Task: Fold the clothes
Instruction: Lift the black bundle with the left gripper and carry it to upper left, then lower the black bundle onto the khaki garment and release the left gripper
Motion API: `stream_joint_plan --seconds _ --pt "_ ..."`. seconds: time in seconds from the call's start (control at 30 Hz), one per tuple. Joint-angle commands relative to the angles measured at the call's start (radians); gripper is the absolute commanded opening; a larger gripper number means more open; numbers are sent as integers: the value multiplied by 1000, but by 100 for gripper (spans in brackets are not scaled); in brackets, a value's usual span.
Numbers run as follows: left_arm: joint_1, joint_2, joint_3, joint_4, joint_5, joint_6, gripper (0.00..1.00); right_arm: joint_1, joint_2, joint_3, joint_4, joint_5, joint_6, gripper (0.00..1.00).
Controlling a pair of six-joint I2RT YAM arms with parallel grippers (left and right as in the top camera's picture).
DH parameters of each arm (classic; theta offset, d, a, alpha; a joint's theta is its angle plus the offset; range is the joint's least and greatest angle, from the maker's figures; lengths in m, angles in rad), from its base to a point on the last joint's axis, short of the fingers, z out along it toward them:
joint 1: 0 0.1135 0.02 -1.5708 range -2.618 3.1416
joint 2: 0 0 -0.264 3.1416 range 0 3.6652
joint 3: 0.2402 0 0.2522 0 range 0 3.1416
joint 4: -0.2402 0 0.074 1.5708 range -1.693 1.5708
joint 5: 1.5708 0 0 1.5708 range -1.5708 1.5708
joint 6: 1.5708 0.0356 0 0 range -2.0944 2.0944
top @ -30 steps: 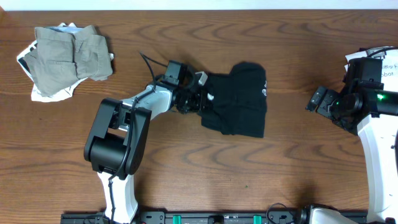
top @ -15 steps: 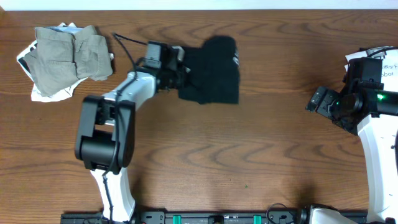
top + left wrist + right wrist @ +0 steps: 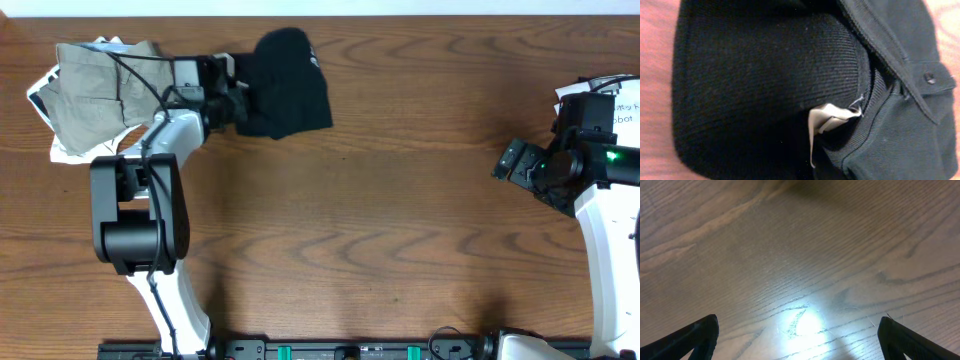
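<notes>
The folded black shirt point(image 3: 287, 85) lies at the table's far edge, left of centre. My left gripper point(image 3: 237, 100) is shut on its left edge. In the left wrist view the black shirt point(image 3: 765, 75) fills the frame, showing its ribbed collar and a white tag point(image 3: 827, 119); my fingers are hidden in the fabric. A khaki-grey garment point(image 3: 105, 90) lies folded on a white printed one point(image 3: 70, 150) at the far left, just beside the left wrist. My right gripper point(image 3: 508, 163) hovers open at the right, over bare wood point(image 3: 800, 280), holding nothing.
White printed paper point(image 3: 580, 90) lies at the right edge behind the right arm. The left arm's base point(image 3: 234, 349) stands left of centre. A black rail point(image 3: 330, 350) runs along the front edge.
My left gripper has dragged the black shirt from the table's middle up and to the left, close to the khaki pile. The right arm has not moved.
</notes>
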Motion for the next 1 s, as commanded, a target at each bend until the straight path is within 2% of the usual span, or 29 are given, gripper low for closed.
stream_joint_plan --seconds 0.0,0.13,0.3,0.97 --pt "22 13 74 13 -34 25 6 -10 5 2 1 0 -13 99" --pt "35 13 133 20 -36 64 6 -10 5 2 1 0 -13 99" --pt "64 13 191 12 -113 66 6 -10 5 2 1 0 -13 99" --pt "234 -48 328 3 -113 66 13 -10 5 2 1 1 -13 99"
